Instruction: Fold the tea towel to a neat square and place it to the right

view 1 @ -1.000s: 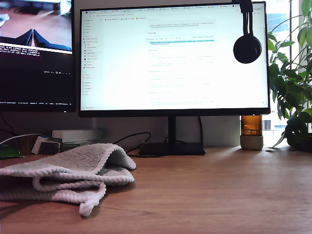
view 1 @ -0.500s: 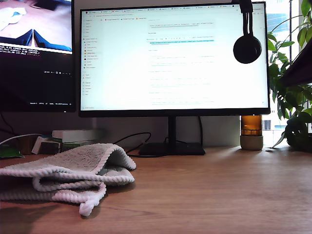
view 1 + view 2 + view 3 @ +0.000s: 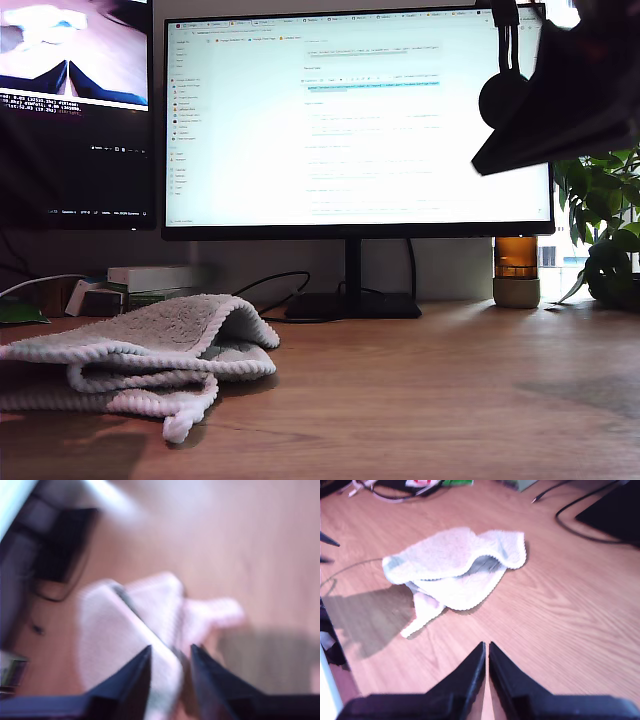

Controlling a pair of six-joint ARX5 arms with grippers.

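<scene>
Jaws first: my first gripper (image 3: pixel 170 655) shows its two fingers standing a little apart with nothing between them, though that view is motion-blurred. My second gripper (image 3: pixel 486 652) has its tips pressed all but together, holding nothing.

Tea towel (image 3: pixel 150 350) lies rumpled and half-folded on the wooden desk (image 3: pixel 450 400), at the exterior view's left, in front of the monitors. One beaded hem trails out as a loose tail toward the camera. Its long axis runs roughly across the exterior view.

Key relation: the first wrist view has the cloth (image 3: pixel 130 630) right past the fingertips, filling the middle of the frame. The second wrist view has it (image 3: pixel 455 570) well ahead of the tips with bare desk between. I judge the first arm the nearer.

Dark arm (image 3: pixel 570 90) at the exterior view's upper right, high above the desk; cannot say which.
</scene>
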